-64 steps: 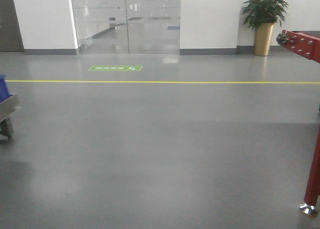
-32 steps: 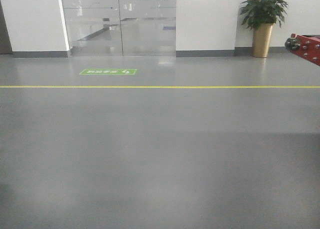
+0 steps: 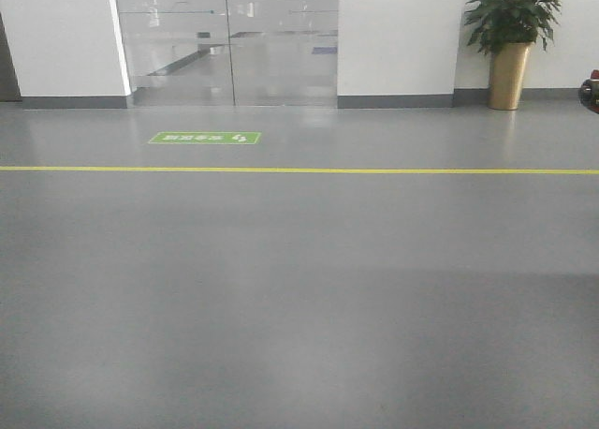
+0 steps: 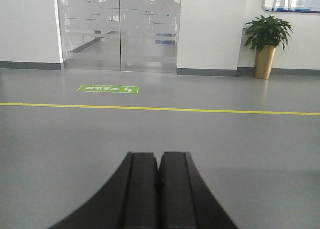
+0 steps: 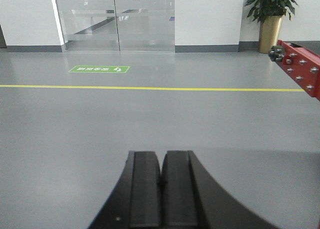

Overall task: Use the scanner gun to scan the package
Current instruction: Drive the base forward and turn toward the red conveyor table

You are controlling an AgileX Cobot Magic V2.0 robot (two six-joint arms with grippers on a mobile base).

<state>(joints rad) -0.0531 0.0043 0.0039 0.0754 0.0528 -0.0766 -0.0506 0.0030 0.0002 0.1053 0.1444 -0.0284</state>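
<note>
Short of the yellow line (image 3: 299, 170), left pincer (image 4: 159, 189) and right pincer (image 5: 161, 194) sit fully closed, holding nothing. This looks like the approach stage; the next move calls for finding the unseen package and scanner gun.

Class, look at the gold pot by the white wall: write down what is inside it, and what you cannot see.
A green leafy plant rises from the gold pot. The pot's contents below the rim are hidden.
</note>
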